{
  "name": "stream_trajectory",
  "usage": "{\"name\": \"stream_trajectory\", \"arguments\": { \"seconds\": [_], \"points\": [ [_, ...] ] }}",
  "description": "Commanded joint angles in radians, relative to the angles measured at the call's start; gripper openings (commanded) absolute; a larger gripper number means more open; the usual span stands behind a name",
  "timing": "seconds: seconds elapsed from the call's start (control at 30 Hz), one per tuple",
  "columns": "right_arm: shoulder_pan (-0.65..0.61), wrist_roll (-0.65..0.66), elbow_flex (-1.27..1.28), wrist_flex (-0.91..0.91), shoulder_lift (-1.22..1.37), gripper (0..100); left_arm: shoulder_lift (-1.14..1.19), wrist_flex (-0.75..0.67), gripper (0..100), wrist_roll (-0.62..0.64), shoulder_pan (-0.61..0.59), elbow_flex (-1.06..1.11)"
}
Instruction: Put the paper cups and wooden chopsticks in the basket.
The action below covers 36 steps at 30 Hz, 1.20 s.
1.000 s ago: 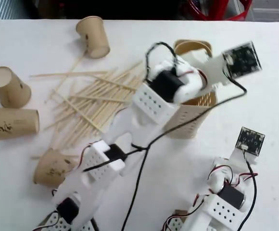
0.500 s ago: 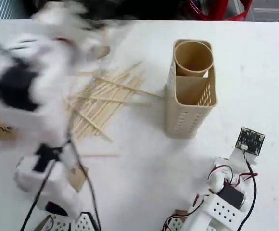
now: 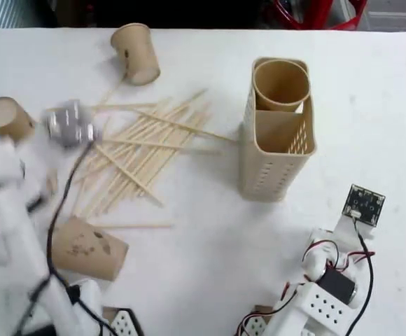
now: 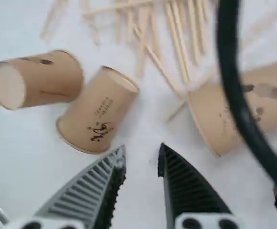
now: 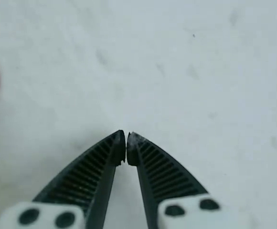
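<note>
White table [image 3: 210, 266], cup [image 3: 281, 84] in basket [image 3: 269, 175], left gripper [image 4: 141, 150] parted over sideways cups [image 4: 98, 117]

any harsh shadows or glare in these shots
High view: even light on the table, only a soft shadow at the foot of the basket, no glare. Left wrist view: faint shadows under the paper cups. Right wrist view: flat light around the right hand, no hot spots.

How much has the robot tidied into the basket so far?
One tan paper cup sits in the cream perforated basket. Nothing is held: the left gripper is open above loose cups, the right gripper shut and empty. At least three loose cups and the wooden chopsticks lie on the white table.
</note>
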Motion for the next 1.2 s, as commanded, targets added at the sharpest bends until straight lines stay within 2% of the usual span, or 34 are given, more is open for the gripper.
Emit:
{"name": "stream_trajectory", "arguments": {
  "seconds": [0.0,0.17,0.27,0.5,0.67,0.77,0.97,1.17],
  "points": [
    [-0.001,-0.006,-0.003,-0.016,-0.005,2.5,-0.291,-0.015,18,-0.265,-0.163,0.316],
    [-0.001,-0.006,-0.003,-0.016,-0.005,2.5,-0.397,-0.158,21,-0.296,-0.231,0.54],
    [-0.001,-0.006,-0.003,-0.016,-0.005,2.5,-0.397,-0.184,21,-0.285,-0.229,0.646],
    [-0.001,-0.006,-0.003,-0.016,-0.005,2.5,-0.397,-0.199,21,-0.216,-0.173,0.799],
    [-0.001,-0.006,-0.003,-0.016,-0.005,2.5,-0.397,-0.348,21,-0.121,-0.128,0.859],
    [-0.001,-0.006,-0.003,-0.016,-0.005,2.5,-0.397,-0.361,21,-0.091,-0.056,0.881],
    [-0.001,-0.006,-0.003,-0.016,-0.005,2.5,-0.398,-0.362,21,0.078,0.15,0.878],
    [-0.001,-0.006,-0.003,-0.016,-0.005,2.5,-0.406,-0.362,15,0.269,0.401,0.845]
  ]
}}
